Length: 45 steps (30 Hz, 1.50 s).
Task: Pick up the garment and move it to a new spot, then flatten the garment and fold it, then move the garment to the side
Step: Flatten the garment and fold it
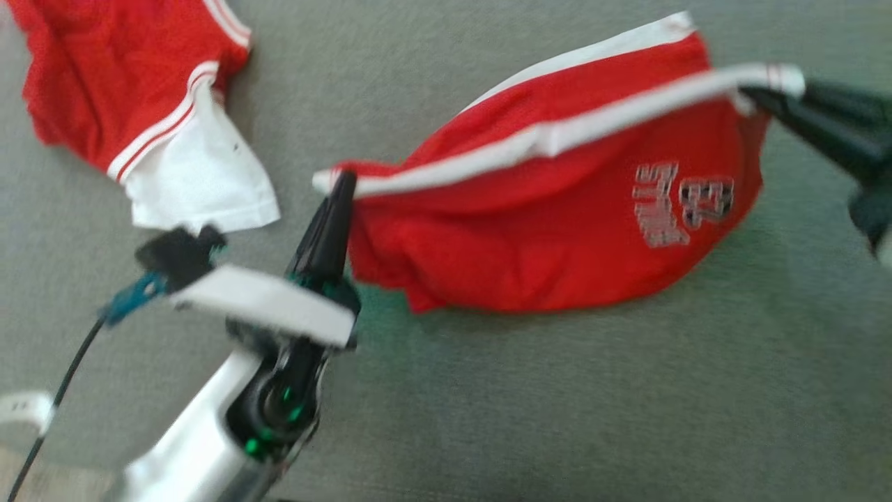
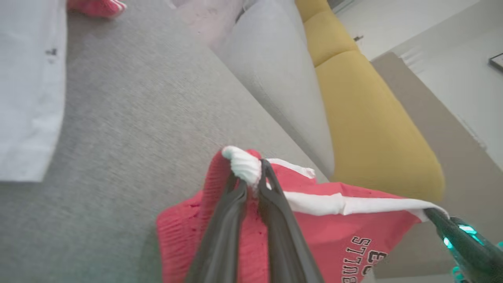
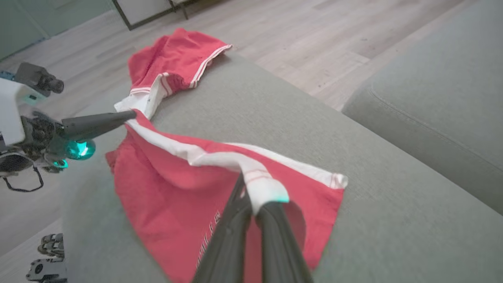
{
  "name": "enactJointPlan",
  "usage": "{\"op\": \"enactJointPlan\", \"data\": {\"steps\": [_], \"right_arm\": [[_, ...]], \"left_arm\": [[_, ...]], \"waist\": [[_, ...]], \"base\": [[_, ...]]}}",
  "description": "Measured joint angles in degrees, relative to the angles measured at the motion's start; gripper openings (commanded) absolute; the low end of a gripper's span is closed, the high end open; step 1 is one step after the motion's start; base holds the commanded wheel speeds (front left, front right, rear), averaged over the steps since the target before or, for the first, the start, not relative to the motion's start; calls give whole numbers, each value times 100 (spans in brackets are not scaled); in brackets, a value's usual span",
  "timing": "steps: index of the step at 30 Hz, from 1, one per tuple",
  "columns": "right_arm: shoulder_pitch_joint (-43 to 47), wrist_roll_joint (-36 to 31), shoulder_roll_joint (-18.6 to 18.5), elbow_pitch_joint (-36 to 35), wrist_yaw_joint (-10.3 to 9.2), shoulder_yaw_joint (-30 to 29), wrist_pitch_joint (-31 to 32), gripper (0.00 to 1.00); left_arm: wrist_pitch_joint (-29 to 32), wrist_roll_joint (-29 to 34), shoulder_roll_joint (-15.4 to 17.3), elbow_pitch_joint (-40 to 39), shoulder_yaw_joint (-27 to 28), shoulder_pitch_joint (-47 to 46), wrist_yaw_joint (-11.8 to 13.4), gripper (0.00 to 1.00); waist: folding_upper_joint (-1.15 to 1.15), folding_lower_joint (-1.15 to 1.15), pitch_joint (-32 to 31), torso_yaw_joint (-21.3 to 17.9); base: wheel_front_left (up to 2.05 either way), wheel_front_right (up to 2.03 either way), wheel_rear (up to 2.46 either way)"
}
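Your left gripper (image 1: 343,185) and right gripper (image 1: 752,94), each pinched shut on the white side stripe, hold the red garment (image 1: 557,230) stretched between them, its lower edge apparently brushing the grey cushion (image 1: 557,390). Folding looks under way; setting aside remains.

1. Blur smears the lettering (image 1: 681,206) on the red garment (image 1: 529,237) in the head view, so it cannot be read.
2. The left wrist view's bottom edge cuts that lettering off.
3. The second garment (image 1: 132,97) runs past the head view's top and left edges.
4. The white band (image 3: 263,184) covers the right gripper's (image 3: 255,198) fingertips.
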Motion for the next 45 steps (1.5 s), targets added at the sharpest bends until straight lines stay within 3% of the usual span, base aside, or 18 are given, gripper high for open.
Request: {"op": "enactJointPlan", "data": {"steps": [3,7,11,17,18,19,20,21,22,25,26,27,28,34,39,42,45], "right_arm": [[-654,-203,452,595,0,333,167,0],[-1190,-367,779,1283,0,769,227,0],[-1519,-366,831,1963,0,1044,146,0],[-1691,-487,954,2512,0,1240,-277,0],[-1690,-459,989,2602,0,1251,-325,6],[-1689,-467,1022,2709,0,1257,-428,27],[-1689,-519,1060,2833,0,1249,-531,89],[-1688,-523,1107,2980,0,1234,-564,100],[-1683,-506,1199,3270,0,1178,-554,100],[-1683,-508,1337,3623,0,991,-485,100],[-1680,-506,1381,3720,0,912,-425,100],[-1671,-504,1400,3741,0,862,-390,100],[-1648,-367,1470,3775,0,706,-325,100],[-1257,-309,1511,3843,0,281,-279,100],[-775,-698,1949,4057,0,-104,-245,100],[-536,-1048,2364,4129,0,-344,-3,100],[-415,-1278,2662,4158,0,-553,189,100]], "left_arm": [[-9,312,-226,588,-118,-504,2,0],[-101,534,-523,1167,-190,-957,-5,0],[-181,625,-820,1690,-234,-1222,-112,0],[-278,759,-947,2079,-325,-1406,-158,0],[-280,814,-951,2130,-353,-1414,-158,0],[-280,833,-959,2190,-361,-1413,-158,0],[-282,833,-966,2241,-364,-1410,-158,14],[-286,833,-970,2281,-372,-1410,-158,18],[-286,831,-976,2352,-388,-1396,-158,27],[-286,824,-968,2453,-388,-1366,-158,38],[-286,822,-962,2483,-387,-1359,-157,48],[-286,817,-951,2518,-383,-1349,-155,67],[-286,817,-931,2543,-378,-1284,-152,100],[-489,1023,-750,2425,-410,-1032,-40,100],[-824,2165,-443,1959,-480,-979,326,100],[-858,3027,-461,1528,-354,-723,583,100],[-859,3473,-586,1230,-126,-446,613,100]], "waist": [[0,0,221,191],[0,0,465,399],[0,-1,658,571],[0,-2,681,571],[0,-2,668,565],[0,-2,648,559],[0,-2,621,553],[0,-2,591,545],[0,-2,528,517],[0,-2,425,448],[0,-2,384,421],[0,-2,341,395],[0,-2,251,336],[0,-3,-46,203],[0,-3,-288,132],[0,-3,-337,124],[0,-3,-310,144]], "base": [[0,0,0],[0,0,0],[0,0,0],[0,0,0],[0,0,0],[0,0,0],[0,0,0],[0,0,0],[0,0,0],[0,0,0],[0,0,0],[0,0,0],[0,0,0],[0,0,0],[0,0,0],[0,0,0],[0,0,0]]}}
